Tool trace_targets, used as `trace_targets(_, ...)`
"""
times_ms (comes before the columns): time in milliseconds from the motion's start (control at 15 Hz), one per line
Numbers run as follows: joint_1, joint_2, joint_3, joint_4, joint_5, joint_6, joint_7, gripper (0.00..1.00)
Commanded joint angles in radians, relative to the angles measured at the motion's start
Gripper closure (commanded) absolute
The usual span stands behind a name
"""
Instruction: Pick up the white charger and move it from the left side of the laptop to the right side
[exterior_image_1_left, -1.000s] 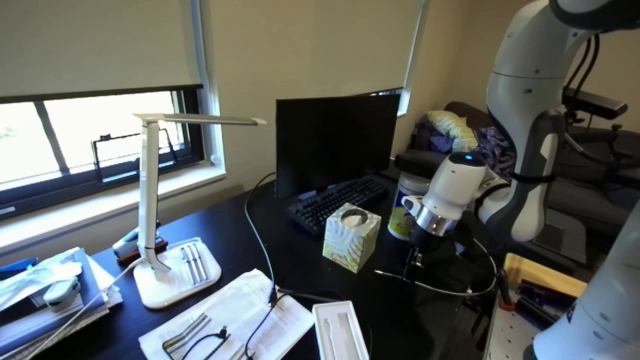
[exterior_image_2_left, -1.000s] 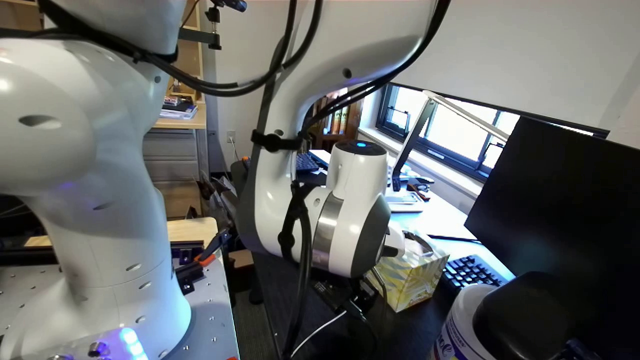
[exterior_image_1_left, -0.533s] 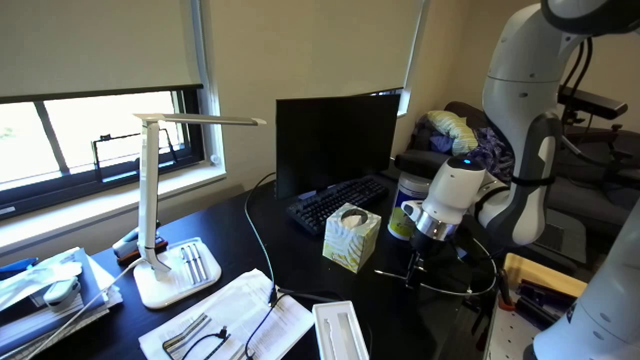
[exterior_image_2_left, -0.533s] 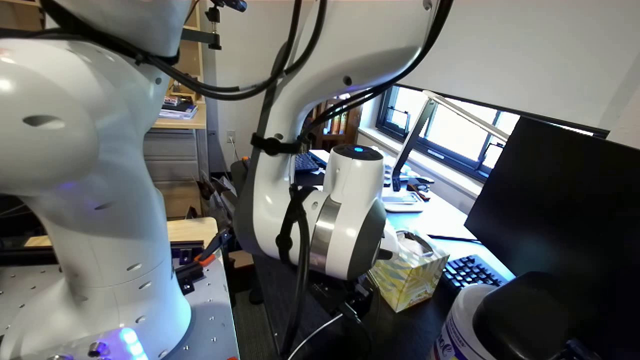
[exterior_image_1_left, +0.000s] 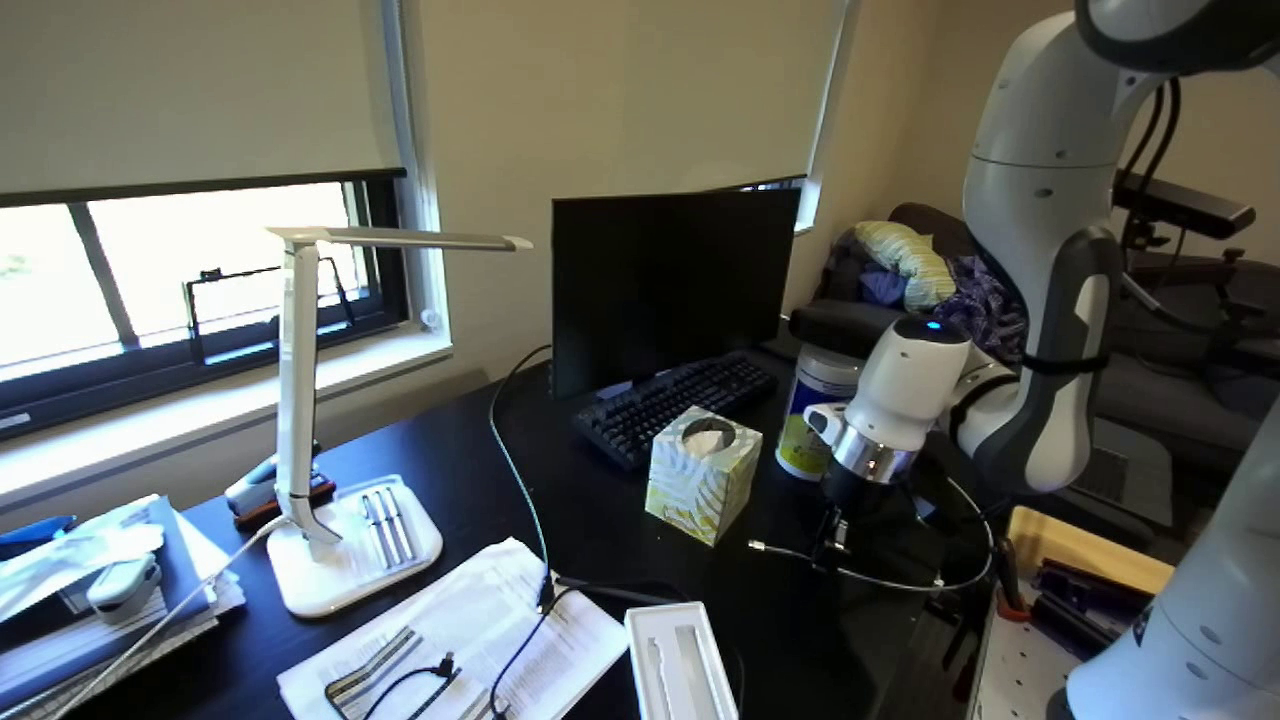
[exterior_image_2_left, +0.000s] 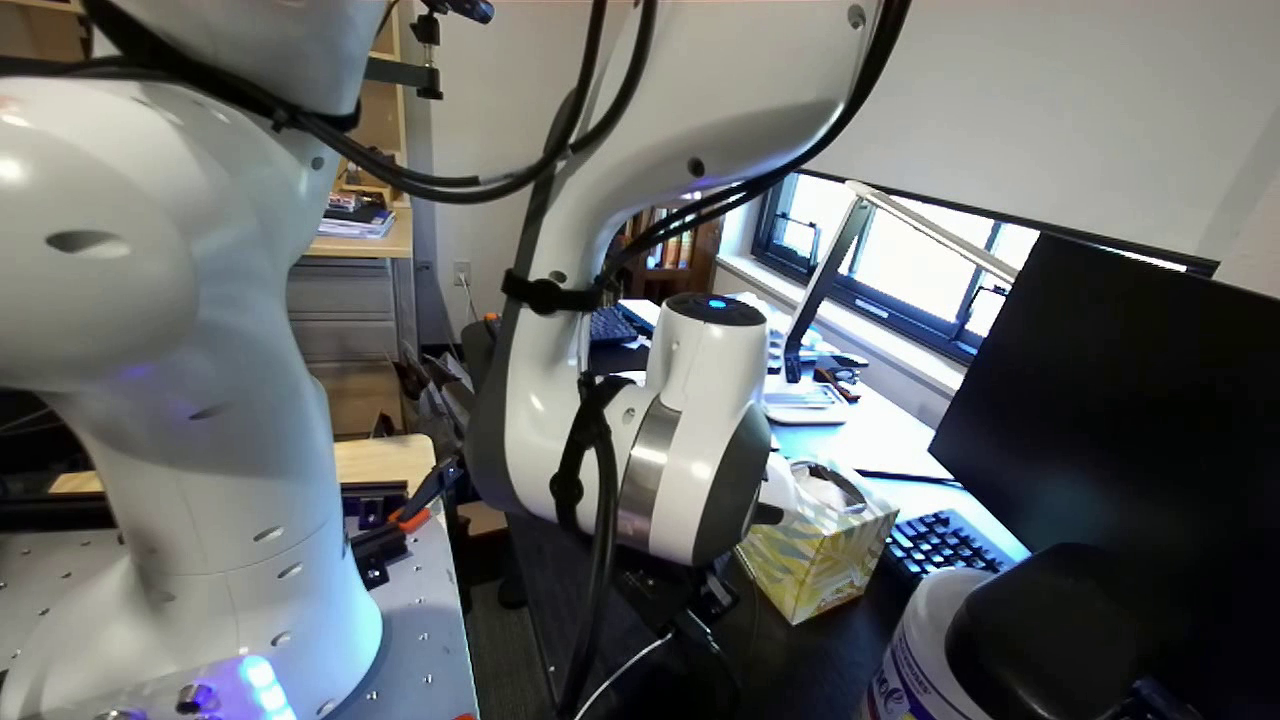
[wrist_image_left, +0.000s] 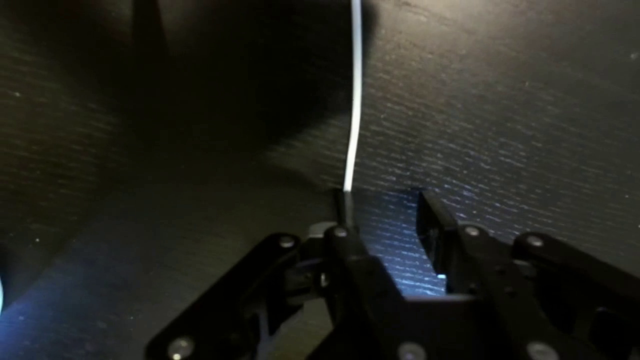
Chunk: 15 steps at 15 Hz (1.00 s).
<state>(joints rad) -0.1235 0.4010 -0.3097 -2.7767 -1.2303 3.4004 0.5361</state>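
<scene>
Of the white charger, a thin white cable (exterior_image_1_left: 885, 580) with a small connector tip lies on the dark desk, to the right of and nearer than the laptop (exterior_image_1_left: 670, 290), seen as a large dark screen with a black keyboard (exterior_image_1_left: 690, 400). My gripper (exterior_image_1_left: 828, 558) points down at the cable just behind the tip. In the wrist view the gripper (wrist_image_left: 384, 197) is part-way open, with bare desk visible between its fingers. The cable (wrist_image_left: 356, 95) runs up to the left fingertip and disappears there; contact cannot be told. In an exterior view the arm mostly hides the gripper.
A pale tissue box (exterior_image_1_left: 700, 480) stands left of the gripper, and a tall canister (exterior_image_1_left: 803, 430) is behind it. A white desk lamp (exterior_image_1_left: 300, 400), papers (exterior_image_1_left: 460, 620) and a long white box (exterior_image_1_left: 680, 660) occupy the left and front of the desk.
The gripper has sunk slightly toward the desk and its fingers have drawn closer together. The cable's connector tip has turned a little; the rest of the scene is unchanged.
</scene>
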Motion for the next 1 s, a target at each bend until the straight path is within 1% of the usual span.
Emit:
trace_targets(0,0.007,0.008,-0.022,0.000,-0.018,0.023,0.013,0.38)
trace_targets(67,0.014,-0.001,-0.032,0.001,-0.021,0.025,0.014,0.37)
trace_targets(133,0.019,-0.006,-0.039,0.001,-0.018,0.024,0.013,0.32)
trace_targets(333,0.018,0.010,-0.042,0.003,-0.011,0.025,0.012,0.13)
trace_targets(467,0.018,0.021,-0.039,0.003,-0.003,0.028,0.007,0.02)
trace_targets(600,0.024,0.025,-0.041,0.003,0.004,0.030,0.002,0.00)
trace_targets(933,0.027,0.032,-0.045,0.003,0.009,0.034,0.003,0.00)
